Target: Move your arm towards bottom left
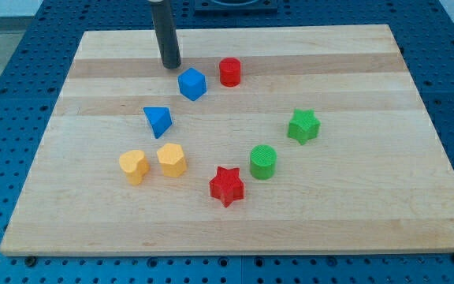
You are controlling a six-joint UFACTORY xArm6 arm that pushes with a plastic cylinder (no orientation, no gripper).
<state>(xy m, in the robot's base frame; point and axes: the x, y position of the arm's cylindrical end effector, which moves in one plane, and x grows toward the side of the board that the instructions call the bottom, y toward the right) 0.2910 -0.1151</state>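
Wooden and pale, the tabletop [385, 205] fills most of the view and rests on a blue perforated base [6, 47]. No containers are seen on it, so nothing is held in anything. The dark rod is set near the view's top, with my tip [171, 65] planted on the wood just to the left of the blue cube [192, 84] and apart from it. No jaws are fitted to this end effector, so no open or closed state can be told.

Below the tip, the blue triangular block [158, 121] is found, and lower still the yellow heart-shaped block [133, 166] and the yellow hexagonal block [171, 159]. A straight slide towards the bottom left is judged likely to clip the blue triangular block, and the yellow pair could be scattered after it.

Further right, the red cylinder [229, 72], green star [303, 126], green cylinder [263, 162] and red star [226, 186] are judged safely clear.
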